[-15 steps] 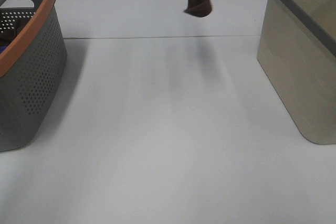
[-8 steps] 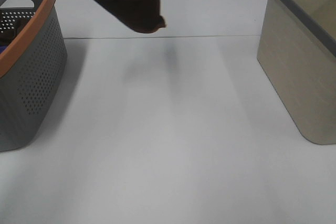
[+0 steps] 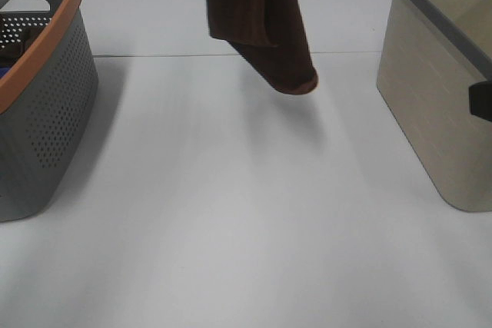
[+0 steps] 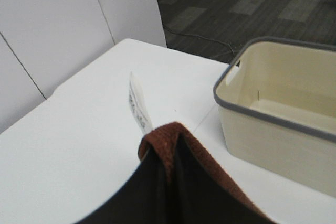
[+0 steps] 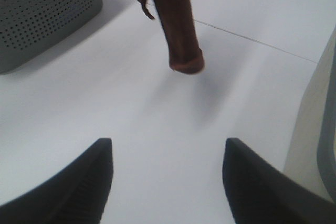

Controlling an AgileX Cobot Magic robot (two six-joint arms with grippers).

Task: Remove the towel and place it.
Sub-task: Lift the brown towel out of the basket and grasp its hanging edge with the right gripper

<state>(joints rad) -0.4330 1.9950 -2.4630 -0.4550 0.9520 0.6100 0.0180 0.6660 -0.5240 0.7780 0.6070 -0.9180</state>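
Above the table (image 3: 231, 228), the towel (image 3: 257, 13) hangs lengthwise — tip downward.

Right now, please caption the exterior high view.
Brown towel hangs over white table, between gray basket and beige basket.

Grey perforated basket (image 3: 46, 113) w/ orange rim at left edge of white desk (image 3: 231, 213); beige bin (image 3: 438, 105) w/ grey rim at desk's right edge.
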